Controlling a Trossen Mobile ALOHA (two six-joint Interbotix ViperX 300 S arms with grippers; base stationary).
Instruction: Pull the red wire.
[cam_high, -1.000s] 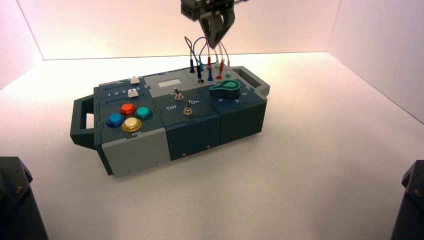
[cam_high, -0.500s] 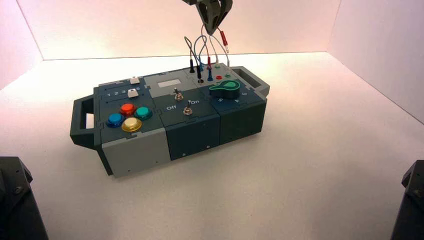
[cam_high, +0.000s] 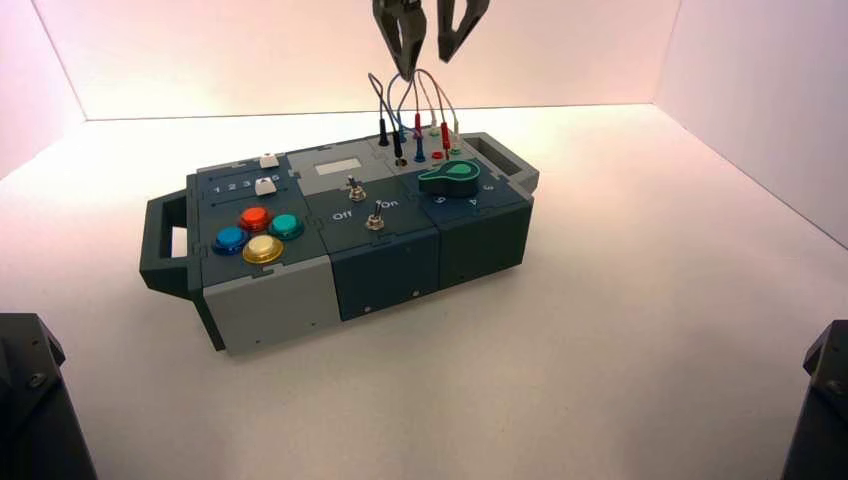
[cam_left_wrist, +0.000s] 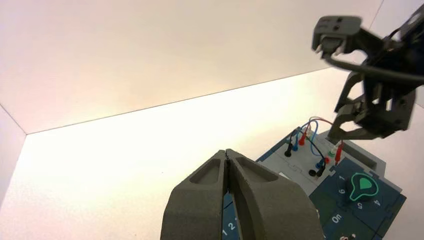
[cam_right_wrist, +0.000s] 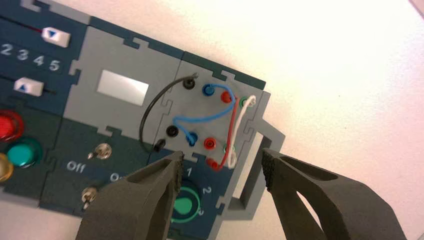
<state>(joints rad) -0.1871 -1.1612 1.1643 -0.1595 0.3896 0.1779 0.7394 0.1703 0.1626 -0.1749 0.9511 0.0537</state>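
The red wire (cam_right_wrist: 231, 130) arches over the grey socket panel at the box's far right. One red plug (cam_high: 418, 124) stands in its socket. The other red plug (cam_right_wrist: 215, 162) lies loose on the panel's edge, beside an empty red socket (cam_right_wrist: 210, 144) and near the green knob (cam_high: 448, 178). My right gripper (cam_high: 425, 65) hangs open above the wires, holding nothing. Its fingers (cam_right_wrist: 150, 190) straddle the knob and the box's handle in the right wrist view. My left gripper (cam_left_wrist: 227, 152) is shut and empty, held away from the box.
The blue wire (cam_right_wrist: 200, 119), the black wire (cam_right_wrist: 147, 110) and the white wire (cam_right_wrist: 240, 125) share the panel with the red one. Two toggle switches (cam_high: 355, 188) and coloured buttons (cam_high: 255, 232) sit further left on the box (cam_high: 380, 270). White walls enclose the table.
My right gripper rose shut on the red wire, drawing one plug out of its socket. It then opened, and the plug dropped back onto the panel.
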